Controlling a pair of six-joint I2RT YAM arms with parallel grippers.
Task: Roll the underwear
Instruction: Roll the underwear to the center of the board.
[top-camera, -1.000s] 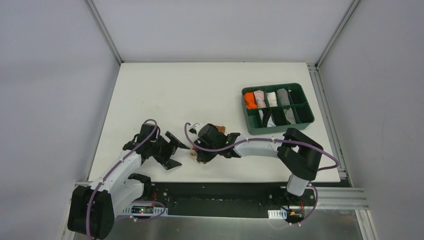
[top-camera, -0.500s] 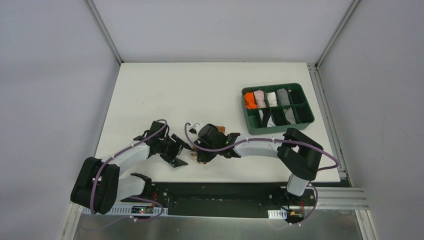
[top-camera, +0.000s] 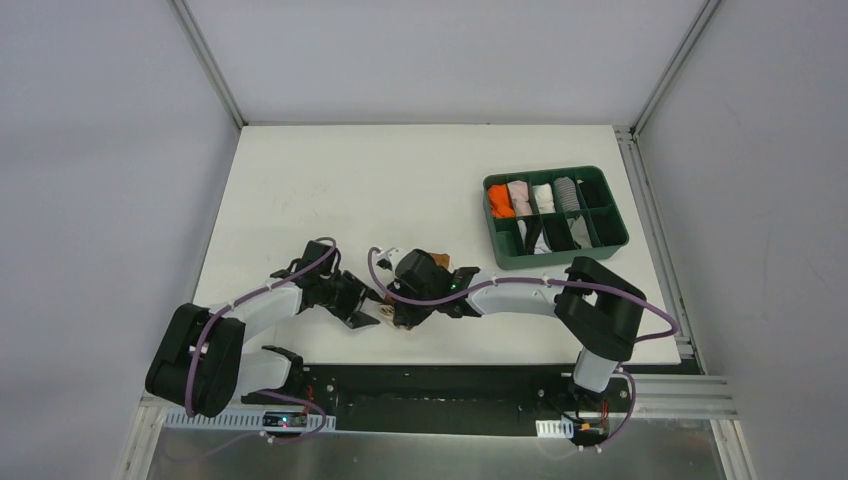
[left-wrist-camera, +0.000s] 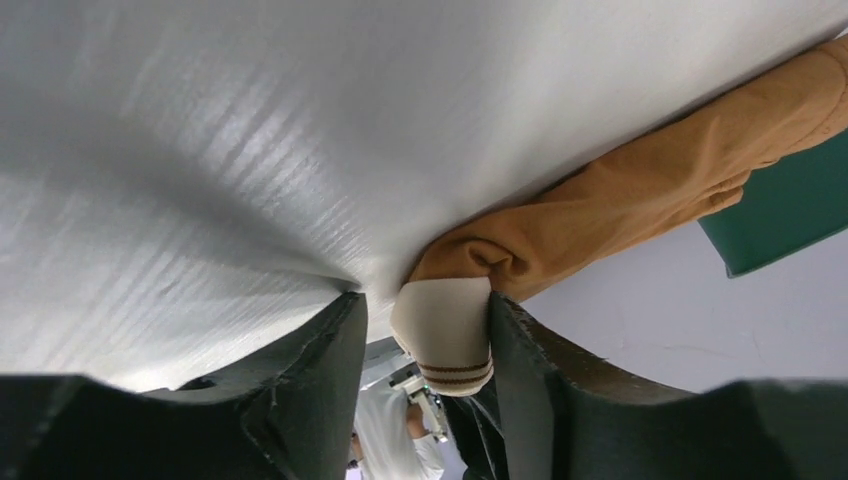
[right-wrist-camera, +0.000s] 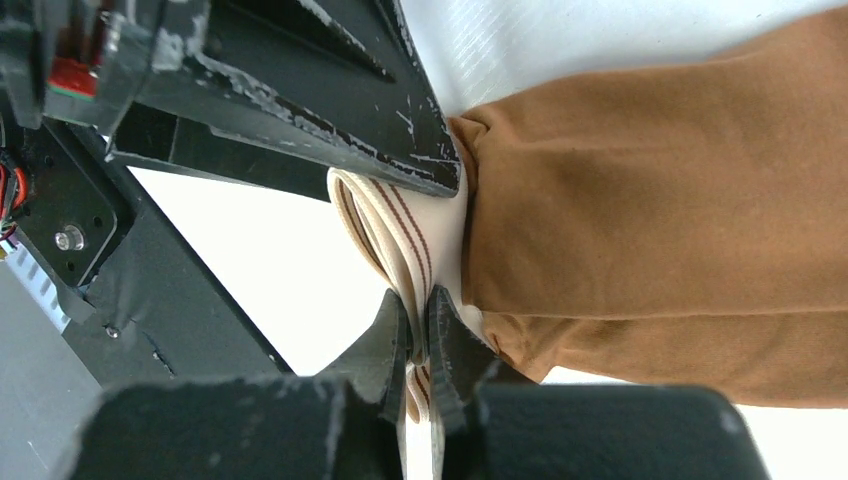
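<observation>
From my remote seat, the biggest thing in view is the flat white table (top-camera: 400, 180). A dark green plastic divided tray (top-camera: 556, 259) sits on its right side, with rolled garments (top-camera: 540, 197) along its far compartments. The tray is well apart from the work.

The soft tan-brown cloth underwear (left-wrist-camera: 640, 190) lies bunched near the table's front edge, about midway between the two arm bases. From overhead it is mostly hidden under the right wrist.

The right gripper (right-wrist-camera: 420, 315) is pinched tight on a thin layer of the pale beige waistband (right-wrist-camera: 400, 230), where its brown stripes fold over. The tan cloth bulges just beside its fingers.

The left gripper (left-wrist-camera: 425, 310) comes in from the left with its jaws parted, straddling the folded end of that waistband. The fold touches one finger (left-wrist-camera: 520, 370) (the other shows a sliver of gap), so I read it as not clamped. The two grippers nearly meet at that fold.
</observation>
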